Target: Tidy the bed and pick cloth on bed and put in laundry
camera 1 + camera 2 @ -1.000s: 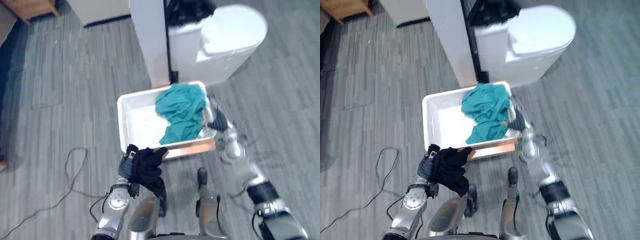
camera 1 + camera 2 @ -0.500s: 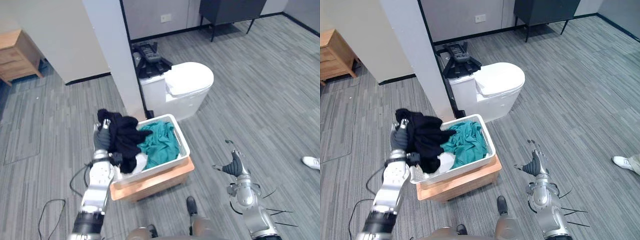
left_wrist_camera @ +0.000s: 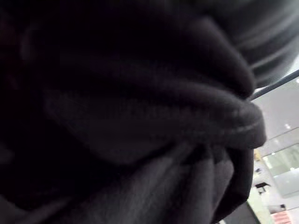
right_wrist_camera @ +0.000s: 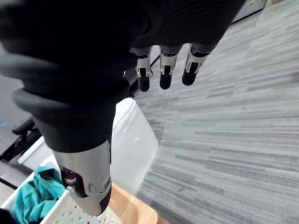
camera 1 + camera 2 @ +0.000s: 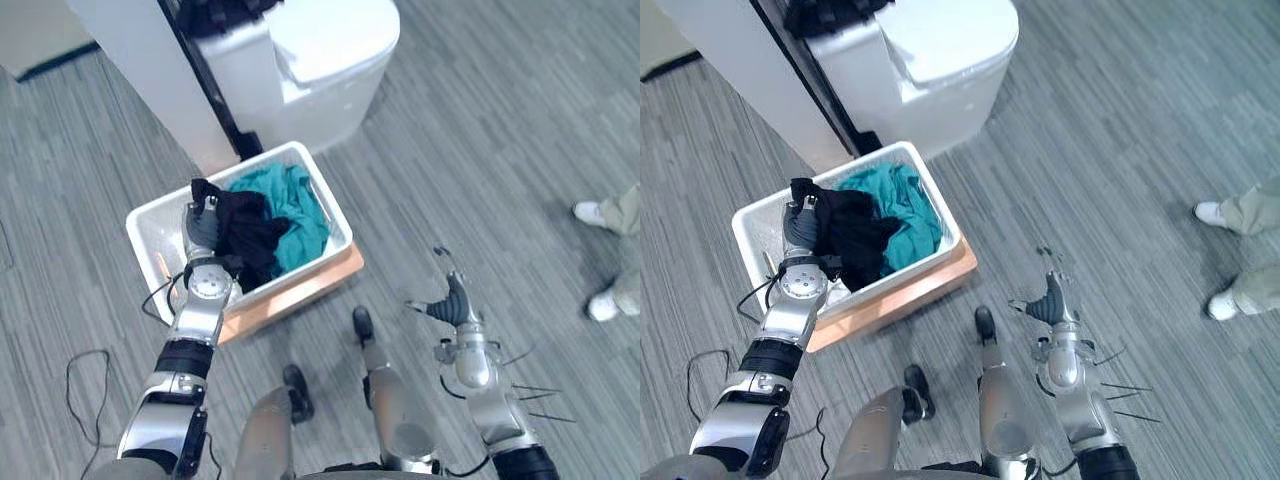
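Left hand clutching black cloth, low over laundry basket rim. Right hand spread, empty (idle). Risk: cloth snags on hand, drapes outside rim at release.

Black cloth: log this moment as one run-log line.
black cloth: in white basket, against teal cloth | left hand: at it, grip unclear | right hand: open, above floor

Grey striped floor covers the whole room, evenly lit. At 11 o'clock a white pillar rises from it, with a dark skirting strip just left of it. At 12 o'clock stands a white rounded unit with a closed lid (something black sits on its back). A low wooden stand sits at centre. At 3 o'clock, a person's pale shoes.
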Robot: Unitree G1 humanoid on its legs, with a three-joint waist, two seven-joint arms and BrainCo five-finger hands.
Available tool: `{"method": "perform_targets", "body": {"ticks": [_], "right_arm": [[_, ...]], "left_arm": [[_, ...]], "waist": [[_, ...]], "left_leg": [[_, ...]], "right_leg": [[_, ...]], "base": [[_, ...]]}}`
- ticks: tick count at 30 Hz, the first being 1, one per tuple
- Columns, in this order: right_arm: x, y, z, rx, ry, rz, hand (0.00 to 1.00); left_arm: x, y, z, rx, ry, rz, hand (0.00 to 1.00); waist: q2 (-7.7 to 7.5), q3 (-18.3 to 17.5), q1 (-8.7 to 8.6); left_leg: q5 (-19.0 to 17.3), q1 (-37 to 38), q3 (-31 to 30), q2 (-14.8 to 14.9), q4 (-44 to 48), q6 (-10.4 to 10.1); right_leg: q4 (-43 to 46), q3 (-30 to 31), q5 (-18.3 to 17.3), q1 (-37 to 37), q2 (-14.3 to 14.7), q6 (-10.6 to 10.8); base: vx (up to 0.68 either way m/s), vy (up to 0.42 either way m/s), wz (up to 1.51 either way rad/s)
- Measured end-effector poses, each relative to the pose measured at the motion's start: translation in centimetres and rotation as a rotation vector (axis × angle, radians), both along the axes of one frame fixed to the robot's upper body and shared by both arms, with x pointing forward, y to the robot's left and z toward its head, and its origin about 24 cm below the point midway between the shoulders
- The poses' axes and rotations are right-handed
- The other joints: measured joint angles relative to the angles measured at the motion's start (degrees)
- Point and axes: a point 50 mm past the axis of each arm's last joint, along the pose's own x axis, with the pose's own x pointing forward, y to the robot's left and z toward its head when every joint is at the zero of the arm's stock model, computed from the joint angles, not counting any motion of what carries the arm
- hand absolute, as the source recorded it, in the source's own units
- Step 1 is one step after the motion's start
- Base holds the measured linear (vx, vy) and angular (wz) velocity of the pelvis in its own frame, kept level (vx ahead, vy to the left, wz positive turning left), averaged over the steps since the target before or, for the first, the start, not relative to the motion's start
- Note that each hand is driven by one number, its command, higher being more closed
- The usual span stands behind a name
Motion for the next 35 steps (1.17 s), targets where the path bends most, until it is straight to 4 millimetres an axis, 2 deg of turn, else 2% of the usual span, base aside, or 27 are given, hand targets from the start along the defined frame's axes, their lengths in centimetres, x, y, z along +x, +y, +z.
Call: {"method": "perform_targets", "body": {"ticks": [3,8,11,13,14,15,17,19,20,22,23,24,26,31,34,35], "right_arm": [[0.1,0.4,0.0,0.022,-0.004,0.002,0.0],[-0.1,0.4,-0.7,0.057,0.022,-0.012,0.0],[-1.4,-0.2,-2.4,0.065,0.096,-0.034,0.0],[-2.9,-1.1,-4.7,0.07,0.208,-0.068,0.0],[-4.0,-2.1,-6.7,0.078,0.303,-0.109,0.0],[-4.1,-2.2,-6.9,0.079,0.313,-0.112,0.0],[-6.9,-3.6,-10.1,0.082,0.487,-0.169,0.0],[-7.9,-4.0,-11.2,0.087,0.542,-0.195,0.0],[-8.7,-4.4,-12.2,0.101,0.602,-0.219,0.0],[-10.2,-5.0,-13.9,0.119,0.696,-0.279,0.0],[-10.9,-5.2,-14.6,0.128,0.742,-0.299,0.0],[-11.1,-5.2,-14.9,0.131,0.765,-0.305,0.0],[-12.2,-5.0,-15.9,0.179,0.821,-0.347,0.0],[-13.4,-3.0,-17.4,0.334,0.907,-0.401,0.0],[-14.1,-2.6,-18.0,0.407,0.931,-0.452,0.0],[-14.2,-2.7,-18.1,0.419,0.932,-0.463,0.0]], "left_arm": [[0.0,0.1,-0.3,-0.002,0.018,0.007,0.0],[-0.2,-0.1,-0.5,-0.017,0.014,0.022,0.0],[-1.3,-0.2,-1.4,-0.038,0.01,0.024,0.0],[-2.8,0.3,-2.5,-0.061,0.023,0.044,0.0],[-4.0,1.0,-3.6,-0.092,0.041,0.081,0.0],[-4.1,1.1,-3.6,-0.094,0.042,0.085,0.0],[-7.0,3.0,-5.4,-0.109,0.083,0.147,0.0],[-8.3,3.5,-5.7,-0.111,0.078,0.165,0.0],[-9.7,3.8,-6.1,-0.118,0.074,0.177,0.0],[-11.9,3.9,-7.4,-0.17,0.105,0.189,0.0],[-13.3,3.7,-8.7,-0.202,0.15,0.201,0.0],[-14.1,3.6,-9.5,-0.223,0.178,0.209,0.0],[-17.2,2.8,-12.6,-0.344,0.293,0.239,0.0],[-23.9,0.6,-19.8,-0.642,0.6,0.364,0.0],[-27.4,-1.0,-22.7,-0.753,0.763,0.435,0.0],[-27.9,-1.3,-23.1,-0.766,0.792,0.444,0.0]], "waist": [[0.08,0.1,0.03],[0.12,0.1,0.18],[0.48,-0.7,0.25],[1.72,-3.0,0.22],[2.71,-4.1,0.24],[2.8,-4.3,0.26],[4.22,-9.3,1.24],[4.47,-10.9,1.75],[4.41,-12.6,2.06],[4.2,-14.7,3.85],[4.12,-15.4,4.94],[3.98,-15.6,5.14],[3.29,-17.3,6.34],[1.34,-19.6,8.09],[0.79,-20.9,8.13],[0.68,-21.1,8.13]], "left_leg": [[-0.1,-0.4,0.3,0.1,-0.1,0.1],[-0.1,1.9,0.2,0.2,-1.4,0.1],[-0.2,5.3,0.1,0.1,-2.9,0.0],[-0.2,6.2,-0.4,0.0,-3.8,0.0],[0.1,8.6,-1.2,-0.1,-5.4,-0.4],[0.2,8.8,-1.3,-0.1,-5.6,-0.5],[0.8,12.3,-2.6,0.0,-9.0,-1.4],[1.1,13.4,-3.3,0.0,-10.3,-1.7],[1.6,14.2,-4.1,-0.1,-11.5,-1.8],[2.6,16.2,-4.6,-0.2,-13.4,-1.7],[2.8,17.4,-4.8,-0.2,-14.3,-1.8],[2.9,18.1,-5.0,-0.2,-14.8,-1.8],[3.6,19.1,-5.5,-0.5,-16.0,-1.7],[4.4,21.3,-5.0,-0.3,-17.8,-2.2],[5.3,22.1,-3.1,-0.1,-19.9,-3.1],[5.4,22.5,-2.5,0.1,-20.4,-3.3]], "right_leg": [[0.0,0.2,0.8,-0.7,0.1,1.2],[0.0,0.1,0.9,1.1,0.3,1.3],[0.0,-0.1,-0.2,4.0,0.3,2.5],[0.0,-0.6,-0.9,4.8,0.3,3.2],[0.0,-2.1,-1.5,7.0,0.3,3.8],[0.0,-2.2,-1.6,7.2,0.3,3.8],[0.0,-3.9,-3.0,10.0,0.6,3.9],[0.0,-4.9,-3.4,10.9,0.7,3.9],[0.0,-5.8,-3.8,11.6,0.6,3.9],[-0.1,-6.7,-4.5,13.2,0.5,4.0],[-0.1,-7.4,-4.7,14.3,0.5,4.0],[-0.1,-7.7,-4.9,14.8,0.4,4.0],[-0.1,-8.4,-5.4,15.6,0.1,4.2],[-0.1,-9.8,-6.1,17.5,-0.1,4.1],[-0.3,-10.7,-6.6,17.7,-0.5,4.2],[-0.3,-10.9,-6.7,17.9,-0.6,4.2]], "base": [[-0.05,0.003,-0.07],[-0.01,0.001,0.0],[-0.01,0.003,0.06],[0.02,-0.015,0.15],[0.04,-0.016,0.22],[0.05,-0.021,0.27],[0.08,-0.026,0.23],[0.05,-0.024,0.26],[0.04,-0.032,0.34],[0.03,-0.026,0.31],[0.02,-0.01,0.22],[0.0,0.005,0.27],[-0.01,0.009,0.22],[-0.02,-0.003,0.1],[-0.03,-0.014,0.12],[-0.01,-0.009,0.12]]}}
